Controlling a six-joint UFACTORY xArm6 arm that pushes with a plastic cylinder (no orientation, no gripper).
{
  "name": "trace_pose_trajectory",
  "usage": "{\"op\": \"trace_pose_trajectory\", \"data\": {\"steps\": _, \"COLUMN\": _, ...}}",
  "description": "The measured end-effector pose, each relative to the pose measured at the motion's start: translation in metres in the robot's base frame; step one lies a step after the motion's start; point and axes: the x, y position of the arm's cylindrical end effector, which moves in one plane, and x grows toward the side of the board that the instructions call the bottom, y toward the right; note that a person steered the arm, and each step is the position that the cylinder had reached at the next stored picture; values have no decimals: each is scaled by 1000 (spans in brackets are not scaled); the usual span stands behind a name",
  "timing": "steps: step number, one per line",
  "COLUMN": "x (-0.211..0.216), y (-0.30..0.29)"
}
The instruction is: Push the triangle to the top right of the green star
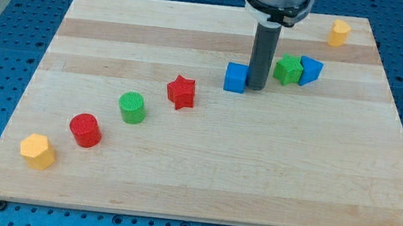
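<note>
Status check: my tip (256, 86) is planted on the tabletop (201, 181), right up against the blue cube (236, 78) on its view-left side. The green star (289, 69) is just off to its view-right and a touch higher. There are no jaws on this rig, just a straight rod, so nothing is clenched, released or holding anything; all I can do is shove. The blue triangle (310, 70), the one I actually care about, is further to the view's right of my tip, on the far side of the star and looking like it's touching it. So it's sitting at the star's right, not really its top right yet. My guess is I'm on the wrong side for a useful push: going straight from here would hit the star first and drag the reference along. Seems smarter to swing round below the pair and nudge the triangle from its lower edge toward the view's top. Everything else is well away from my tip: the yellow block (338, 33) is up near the top right corner. The red star (181, 92), green cylinder (132, 107), red cylinder (85, 130) and yellow hexagon-ish block (37, 151) string off toward the bottom left, so none of them get in the way.
</note>
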Motion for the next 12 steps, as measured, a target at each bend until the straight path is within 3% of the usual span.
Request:
{"op": "trace_pose_trajectory", "data": {"steps": 3, "x": 0, "y": -5}}
{"op": "trace_pose_trajectory", "data": {"steps": 8, "x": 0, "y": 79}}
{"op": "trace_pose_trajectory", "data": {"steps": 12, "x": -54, "y": 88}}
